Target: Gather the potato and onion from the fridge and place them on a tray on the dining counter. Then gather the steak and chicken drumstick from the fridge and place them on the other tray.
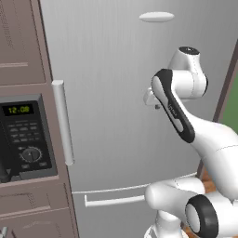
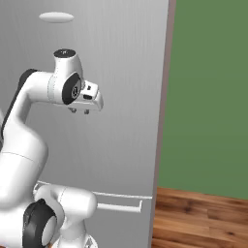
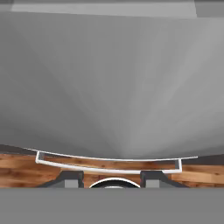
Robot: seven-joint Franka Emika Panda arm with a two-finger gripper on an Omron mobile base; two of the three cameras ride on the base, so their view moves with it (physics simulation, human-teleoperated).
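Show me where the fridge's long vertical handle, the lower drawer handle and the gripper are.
fridge's long vertical handle [image 1: 63, 123]: left base view, middle of the bar.
lower drawer handle [image 2: 121, 206]: right base view, on the horizontal bar.
gripper [image 2: 80, 111]: right base view, between the two fingertips.

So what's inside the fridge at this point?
Cannot be seen: the fridge door is shut, its vertical handle untouched, so any food inside is covered. The gripper hangs empty in front of the door.

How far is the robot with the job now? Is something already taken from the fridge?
Nothing looks done yet. The fridge is closed, its vertical handle untouched. The gripper hangs in front of the door, apart from it, fingers spread and holding nothing. Left: open the door, then move all four foods to the trays.
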